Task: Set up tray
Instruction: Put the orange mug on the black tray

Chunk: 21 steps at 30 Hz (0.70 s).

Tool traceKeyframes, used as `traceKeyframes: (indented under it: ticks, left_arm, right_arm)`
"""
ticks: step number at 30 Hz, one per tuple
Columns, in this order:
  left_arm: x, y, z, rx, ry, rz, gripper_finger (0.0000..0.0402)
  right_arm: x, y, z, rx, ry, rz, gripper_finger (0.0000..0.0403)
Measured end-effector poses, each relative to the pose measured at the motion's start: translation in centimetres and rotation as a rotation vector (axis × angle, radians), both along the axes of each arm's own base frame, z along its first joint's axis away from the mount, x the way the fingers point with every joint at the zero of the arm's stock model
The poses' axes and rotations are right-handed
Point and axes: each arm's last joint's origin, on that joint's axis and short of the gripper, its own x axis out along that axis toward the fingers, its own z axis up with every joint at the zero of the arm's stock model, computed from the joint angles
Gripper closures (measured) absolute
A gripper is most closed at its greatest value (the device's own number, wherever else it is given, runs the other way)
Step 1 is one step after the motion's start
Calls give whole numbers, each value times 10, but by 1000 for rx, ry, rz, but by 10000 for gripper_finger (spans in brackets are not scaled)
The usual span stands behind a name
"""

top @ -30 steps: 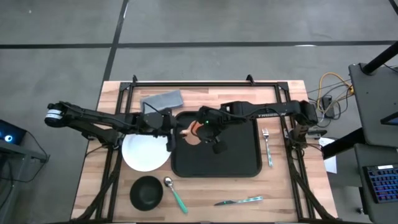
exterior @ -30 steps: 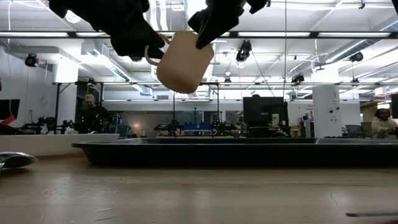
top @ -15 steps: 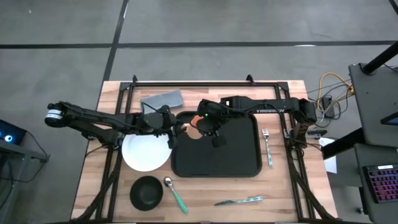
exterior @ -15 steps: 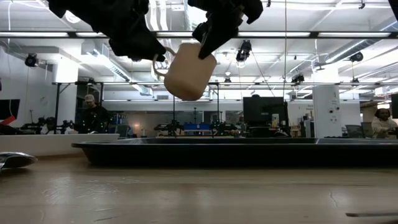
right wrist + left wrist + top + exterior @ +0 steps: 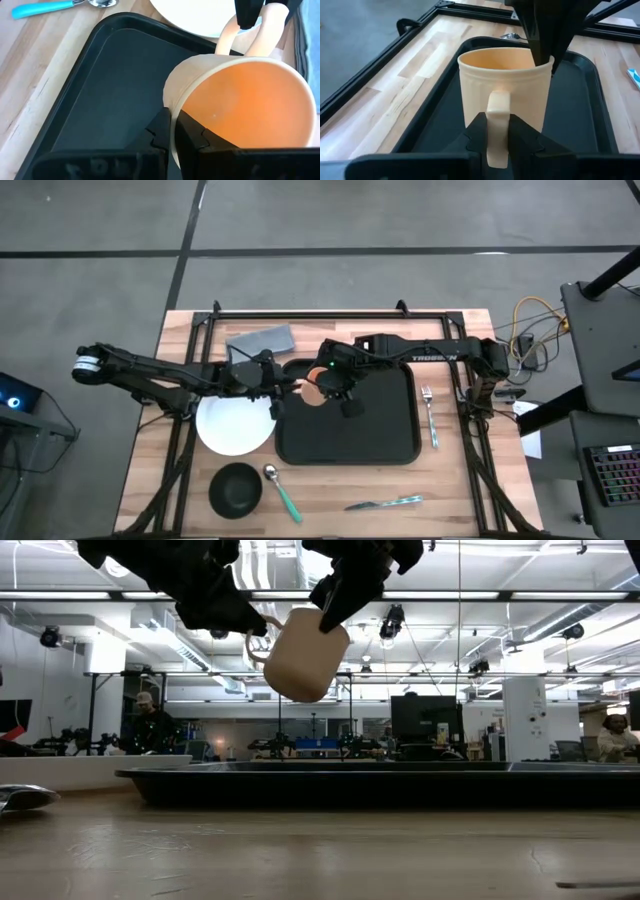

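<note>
A cream mug hangs tilted above the left part of the black tray, held from both sides. My left gripper is shut on its handle. My right gripper is shut on its rim. In the low view the mug is well clear of the tray, which lies flat on the wooden table. Inside, the mug is orange and empty. My left gripper pinches the mug's handle between its two fingers, at the handle's lower part. It comes from the table's left, slanting slightly down. The mug hangs clear of the tray. My right gripper grips the mug's rim on the side away from the handle. One finger is inside the mug and the other outside. The fingers slant down from the table's right. The mug is tilted and lifted clear.
A white plate lies left of the tray, with a black bowl and a teal-handled spoon nearer the front edge. A knife lies in front of the tray, a fork to its right, and a grey cloth at the back.
The mug has sunk a little and tipped further, with my right gripper still on its rim. My left gripper's fingers have closed on the handle. Over the last half second nothing has moved.
</note>
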Motion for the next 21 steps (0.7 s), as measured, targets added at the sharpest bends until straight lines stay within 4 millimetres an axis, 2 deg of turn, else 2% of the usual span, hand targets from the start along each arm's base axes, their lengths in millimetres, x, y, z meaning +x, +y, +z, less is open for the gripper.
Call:
traceKeyframes:
  ticks: [13, 18, 21]
  left_arm:
    - [0, 0, 0, -3, 1, 4, 369]
    - [-1, 0, -1, -21, 6, 16, 369]
    - [-2, 1, -6, -28, 23, 31, 369]
  right_arm:
    - [0, 0, 0, 2, 1, -4, 391]
    - [-3, 1, 4, -3, -2, -5, 355]
    - [-11, -1, 17, -32, -30, -20, 320]
